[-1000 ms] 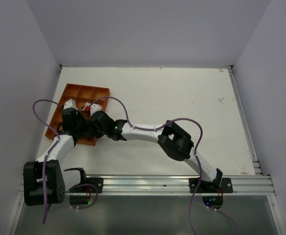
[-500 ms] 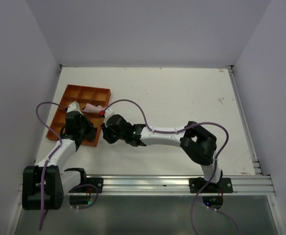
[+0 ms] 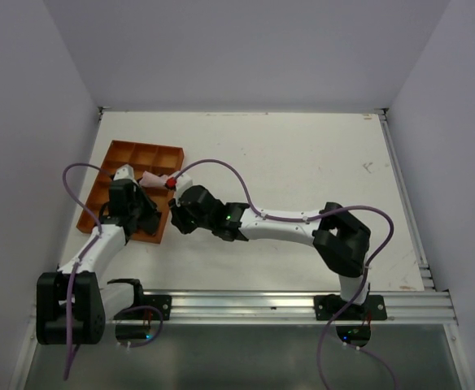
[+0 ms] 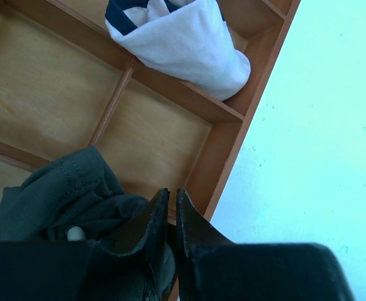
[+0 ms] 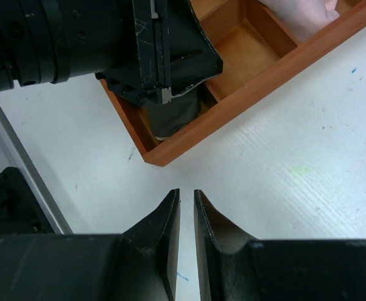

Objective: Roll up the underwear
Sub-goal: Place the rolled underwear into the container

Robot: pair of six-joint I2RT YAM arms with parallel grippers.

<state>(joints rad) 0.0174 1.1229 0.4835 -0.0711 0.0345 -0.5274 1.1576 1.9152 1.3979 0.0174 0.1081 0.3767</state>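
Observation:
The underwear (image 4: 64,200) is a dark grey bunched cloth lying in the near-right corner compartment of the orange tray (image 4: 258,94). It also shows in the right wrist view (image 5: 173,116), partly hidden under my left gripper. My left gripper (image 4: 169,193) hovers over that compartment with its jaws shut and nothing between the tips; the cloth lies just left of and below its fingers. In the top view it is over the tray's front corner (image 3: 140,213). My right gripper (image 5: 186,193) is shut and empty over the white table, just outside the tray's corner (image 3: 179,218).
A pale pink rolled cloth (image 4: 189,41) sits in a compartment further back, also seen in the top view (image 3: 152,179). The other tray compartments (image 4: 39,88) show bare wood. White table (image 3: 302,162) stretches to the right; walls stand on the left, back and right.
My right gripper has pulled back from over the tray, to the right, to above the table beside it. My left gripper has stayed over the tray's front corner.

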